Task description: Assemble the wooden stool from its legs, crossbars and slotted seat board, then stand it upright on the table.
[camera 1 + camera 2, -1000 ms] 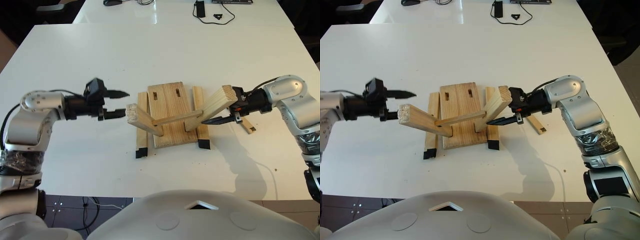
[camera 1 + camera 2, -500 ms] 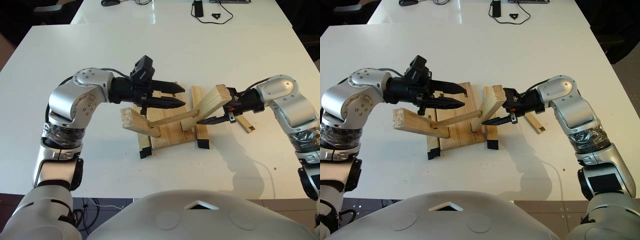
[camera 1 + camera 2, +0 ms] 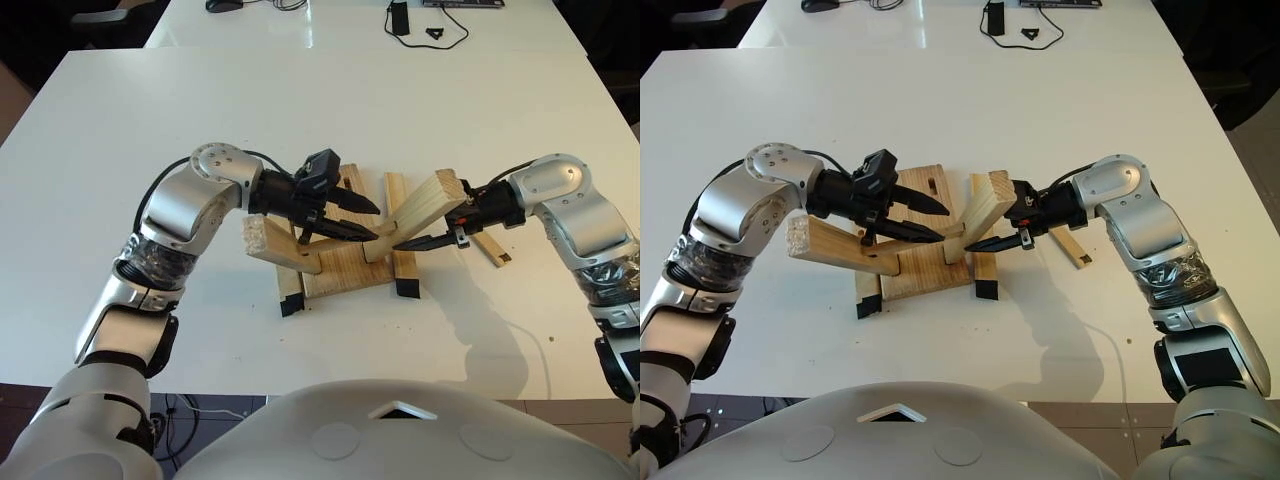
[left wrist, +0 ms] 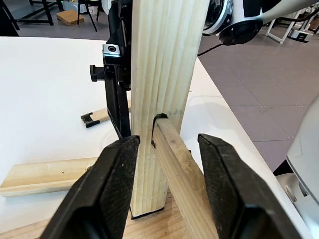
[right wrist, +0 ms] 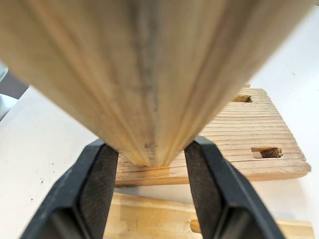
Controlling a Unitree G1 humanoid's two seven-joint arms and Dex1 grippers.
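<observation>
White tabletop (image 3: 200,100), seat board (image 3: 342,274) flat at centre. Left tool (image 3: 375,224) was out over the tabletop's left side 1 s ago and now sits over the board, fingers spread and straddling the crossbar (image 4: 177,169) right by its joint with the right leg (image 3: 428,203). Right tool (image 3: 410,232) still pinches that leg. Leg-crossbar frame leans over the board much as before, left leg (image 3: 275,247) low.

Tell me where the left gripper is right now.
In the head views, the left gripper hovers over the slotted seat board at table centre, open fingers straddling the crossbar beside the leg held by the right gripper.
</observation>
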